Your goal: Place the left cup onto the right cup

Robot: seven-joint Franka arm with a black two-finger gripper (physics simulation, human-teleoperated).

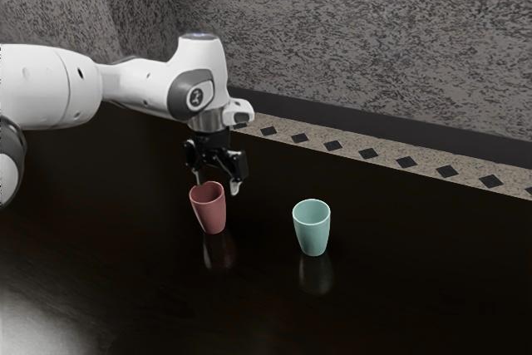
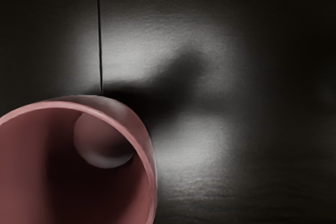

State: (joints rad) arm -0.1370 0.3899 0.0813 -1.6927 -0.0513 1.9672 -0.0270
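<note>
The teal cup (image 1: 312, 226) stood upright on the dark, glossy tabletop (image 1: 399, 288), nearest of the things to the front edge, with its reflection showing just under its base. The pink cup (image 1: 208, 207) was a little farther back and toward the exterior view's left, well apart from the teal one. It stood upright on the tabletop.

The gripper (image 1: 216, 183) pointed down right at the pink cup's rim. It was wide open, and did not have hold of the cup. In the wrist view the pink cup (image 2: 68, 166) lay close under the hand, its round inner bottom visible.

The white arm (image 1: 125, 85) came in from the exterior view's left. Along the tabletop's far edge ran a beige strip (image 1: 366, 153) with black diamonds, and behind it rose a speckled grey wall (image 1: 374, 31).
</note>
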